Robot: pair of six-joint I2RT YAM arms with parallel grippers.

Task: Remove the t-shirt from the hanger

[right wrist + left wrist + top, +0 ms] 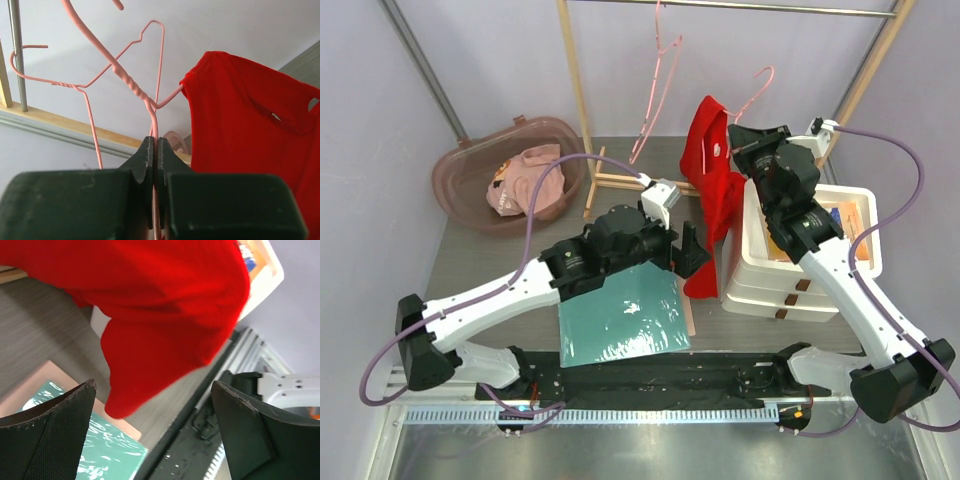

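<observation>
Your right gripper [155, 150] has its two dark fingers pressed together on the thin pink wire hanger [152, 117]. They pinch the wire just below its twisted neck, and no gap shows between the pads apart from the wire itself.

The red cotton t-shirt [240, 130] hangs from that hanger's right shoulder, just beside the clamped fingers but not touching them. In the overhead view the shirt drapes down right of centre on the grey wood-grain table [500, 255], in front of the light wooden rack [578, 90]. Its lower edge hangs beside the stacked white foam boxes [760, 275].

Your left gripper [152, 385] is spread wide, with each black finger [55, 430] at an opposite edge of its wrist view. The shirt's hem lies in the space beyond and between the tips. Nothing is held, and you cannot tell from these views whether either tip brushes the fabric. From above, this gripper sits low and just left of the shirt's lower part.

A flat teal sheet [620, 315] lies on the table under the left arm, near the middle. A second, bare pink wire hanger [64, 85] hangs to the left of the held one. At the far left, a brown oval plastic basket [470, 165] holds a crumpled pink garment [525, 175].
</observation>
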